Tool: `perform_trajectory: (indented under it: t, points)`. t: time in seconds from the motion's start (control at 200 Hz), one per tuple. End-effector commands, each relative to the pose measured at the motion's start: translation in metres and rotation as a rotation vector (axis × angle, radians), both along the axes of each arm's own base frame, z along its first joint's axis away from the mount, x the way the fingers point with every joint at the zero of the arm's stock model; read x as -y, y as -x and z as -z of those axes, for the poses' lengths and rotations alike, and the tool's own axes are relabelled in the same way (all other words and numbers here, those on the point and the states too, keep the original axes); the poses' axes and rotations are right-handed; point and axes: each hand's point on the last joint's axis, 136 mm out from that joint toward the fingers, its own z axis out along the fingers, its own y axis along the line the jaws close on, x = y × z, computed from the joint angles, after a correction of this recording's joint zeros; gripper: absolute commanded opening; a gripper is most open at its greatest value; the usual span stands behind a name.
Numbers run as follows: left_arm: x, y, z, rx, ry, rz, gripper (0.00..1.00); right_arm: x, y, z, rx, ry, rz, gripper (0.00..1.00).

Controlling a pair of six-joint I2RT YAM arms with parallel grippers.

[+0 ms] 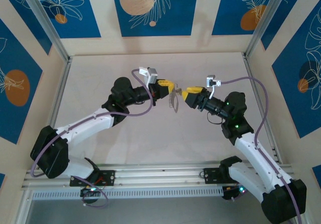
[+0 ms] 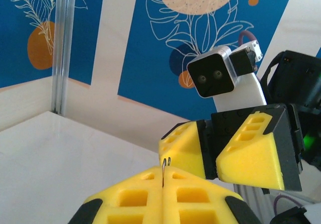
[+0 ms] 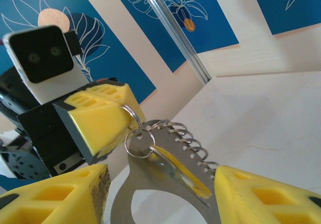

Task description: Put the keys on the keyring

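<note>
While L gripper (image 2: 164, 180) pinches keyring (image 2: 165, 162), R gripper (image 3: 160, 176) half-spread, keys (image 1: 174, 101) dangling between.

no legible text, label, brand name, number or sign. the blue wall panels (image 1: 165, 23) carry line-drawn leaves and orange discs, without lettering. the camera housing (image 2: 213, 76) facing each wrist view has a plain black front and plain white sides.
</note>
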Motion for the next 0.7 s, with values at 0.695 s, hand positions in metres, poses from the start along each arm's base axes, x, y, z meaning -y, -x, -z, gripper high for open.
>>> perform_trajectory:
  t: [0.695]
  points:
    - [0.001,0.006,-0.026,-0.045,0.167,0.076,0.00,-0.026,-0.009,0.000,0.024,-0.019,-0.082,0.55]
